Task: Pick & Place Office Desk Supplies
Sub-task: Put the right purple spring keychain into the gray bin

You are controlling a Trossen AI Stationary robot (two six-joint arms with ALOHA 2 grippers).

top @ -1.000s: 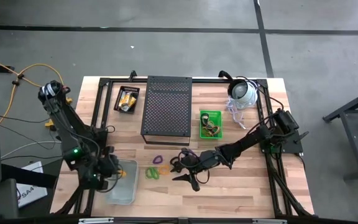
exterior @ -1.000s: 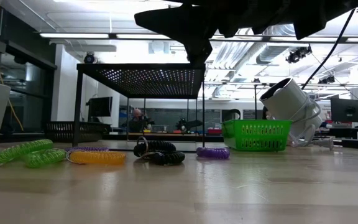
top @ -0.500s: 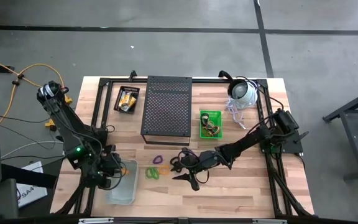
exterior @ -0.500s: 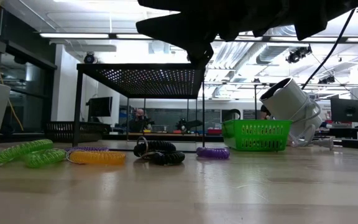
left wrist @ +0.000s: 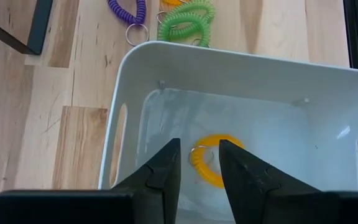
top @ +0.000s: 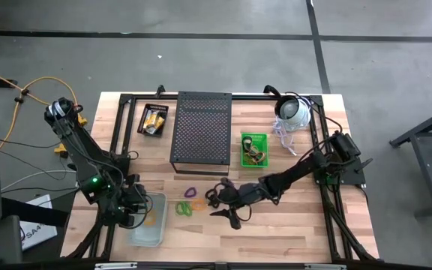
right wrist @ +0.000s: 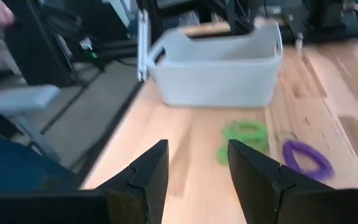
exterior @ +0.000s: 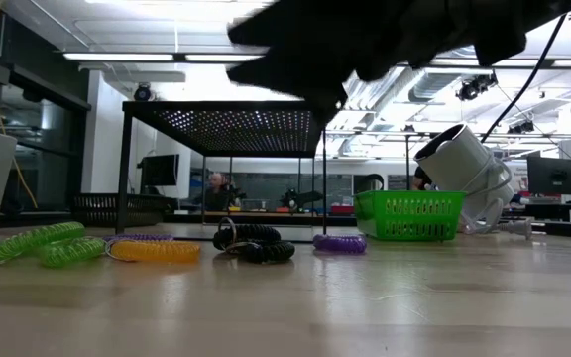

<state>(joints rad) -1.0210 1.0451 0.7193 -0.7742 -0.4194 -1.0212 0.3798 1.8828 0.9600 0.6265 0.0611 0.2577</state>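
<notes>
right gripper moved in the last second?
Yes, slightly. In the high view the right gripper is still over the black loop near the mesh rack; in the low view its dark shape has shifted right against that rack.

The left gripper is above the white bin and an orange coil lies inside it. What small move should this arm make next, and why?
Probably lift the left gripper straight up out of the white bin. Its fingers stand apart and the orange coil lies loose on the bin floor, so the drop looks done. Green and purple coils wait outside on the table.
</notes>
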